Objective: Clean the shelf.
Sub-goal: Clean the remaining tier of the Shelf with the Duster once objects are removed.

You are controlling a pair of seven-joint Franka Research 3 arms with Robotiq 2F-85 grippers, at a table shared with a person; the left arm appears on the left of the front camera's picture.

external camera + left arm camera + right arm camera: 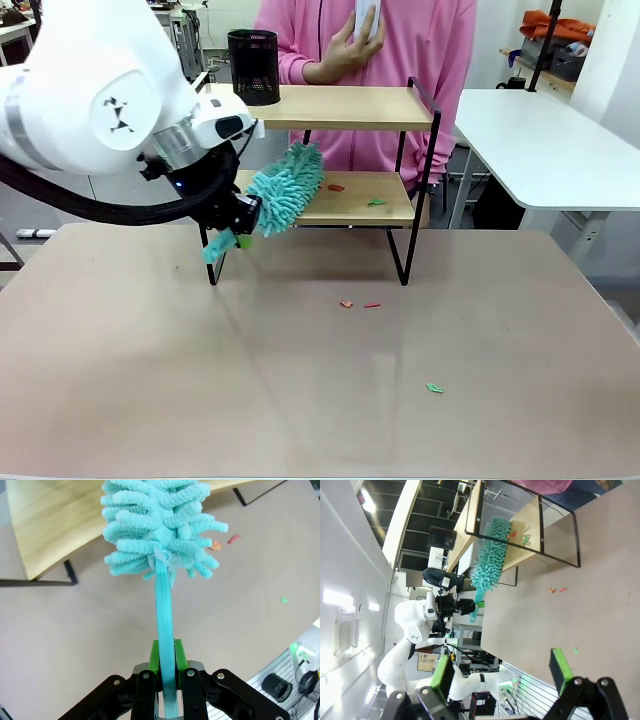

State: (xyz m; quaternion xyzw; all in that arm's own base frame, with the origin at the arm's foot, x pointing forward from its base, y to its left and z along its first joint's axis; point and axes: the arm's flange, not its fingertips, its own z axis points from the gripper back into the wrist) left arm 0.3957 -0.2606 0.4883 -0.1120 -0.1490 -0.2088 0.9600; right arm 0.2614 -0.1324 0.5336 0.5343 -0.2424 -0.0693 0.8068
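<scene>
I find the left tool clamped on the duster handle, the right tool wide open, empty. The shelf stands upper centre; the duster points rightward along its lower board, scraps just beyond.

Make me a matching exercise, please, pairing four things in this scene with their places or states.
1 fluffy teal microfibre duster
2 black mesh metal cup
3 small green scrap nearest the front camera
4 right gripper

A top board of the two-tier wooden shelf
B jaws open
C on the beige table
D clamped in the left gripper

Pairs: 1-D, 2-A, 3-C, 4-B
</scene>
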